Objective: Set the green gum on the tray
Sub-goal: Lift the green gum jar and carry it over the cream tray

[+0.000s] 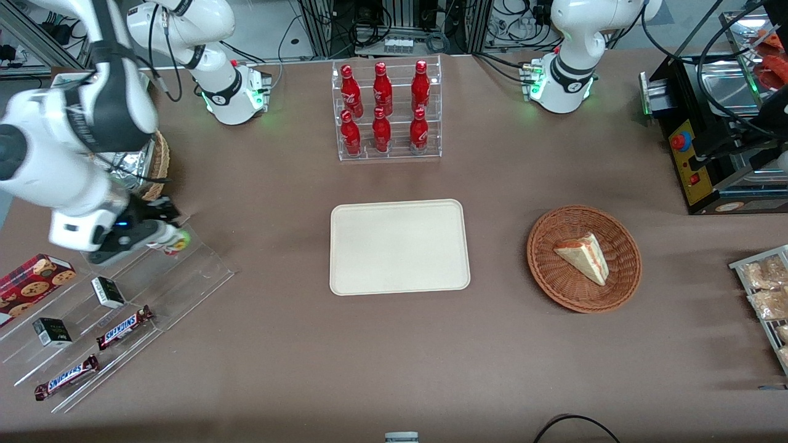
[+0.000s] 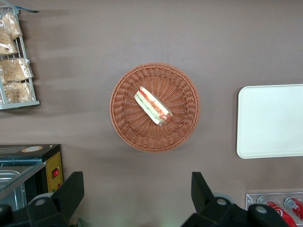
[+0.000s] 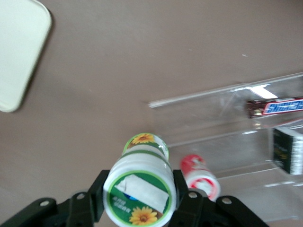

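My right gripper (image 1: 165,237) is shut on the green gum (image 3: 140,187), a small white bottle with a green-and-white lid label; the black fingers (image 3: 97,194) press on both its sides. In the front view the green gum (image 1: 175,242) shows only partly at the fingertips, above the clear stepped display rack (image 1: 123,295) at the working arm's end of the table. The tray (image 1: 399,247), cream-beige with a low rim, lies flat in the middle of the table and holds nothing; its corner shows in the right wrist view (image 3: 19,52).
The red-lidded bottle (image 3: 200,176) lies on the rack beside the green gum. The rack also holds Snickers bars (image 1: 123,328), small dark boxes (image 1: 108,291) and a cookie box (image 1: 31,280). A rack of red bottles (image 1: 385,109) stands farther back. A wicker basket (image 1: 583,258) holds a sandwich.
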Robot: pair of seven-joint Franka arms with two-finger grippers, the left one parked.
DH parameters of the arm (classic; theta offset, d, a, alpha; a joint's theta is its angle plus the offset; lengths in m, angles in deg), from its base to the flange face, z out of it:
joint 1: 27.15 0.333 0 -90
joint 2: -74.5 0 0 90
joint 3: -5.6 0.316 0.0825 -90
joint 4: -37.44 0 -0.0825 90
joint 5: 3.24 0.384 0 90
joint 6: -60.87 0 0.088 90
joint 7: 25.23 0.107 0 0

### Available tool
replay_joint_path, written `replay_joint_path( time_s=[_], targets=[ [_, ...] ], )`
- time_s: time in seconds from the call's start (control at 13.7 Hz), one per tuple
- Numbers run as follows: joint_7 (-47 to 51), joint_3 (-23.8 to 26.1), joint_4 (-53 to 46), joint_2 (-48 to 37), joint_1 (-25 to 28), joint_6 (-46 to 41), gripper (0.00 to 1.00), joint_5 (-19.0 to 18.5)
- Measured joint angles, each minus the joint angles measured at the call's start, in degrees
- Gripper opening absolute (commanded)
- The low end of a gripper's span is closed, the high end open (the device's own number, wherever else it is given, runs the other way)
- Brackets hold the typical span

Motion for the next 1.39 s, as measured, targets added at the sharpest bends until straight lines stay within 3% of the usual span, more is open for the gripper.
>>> replay_joint_path(
  time_s=[0.59,1.17,1.39],
  targets=[
    [25.35,0.07,-3.96,6.19,13.75,0.16,0.0,0.0],
    [43.4,0.09,-11.67,17.62,22.91,4.2,0.0,0.69],
    [47.9,0.08,-14.34,21.47,25.35,6.13,0.0,2.69]
  ],
)
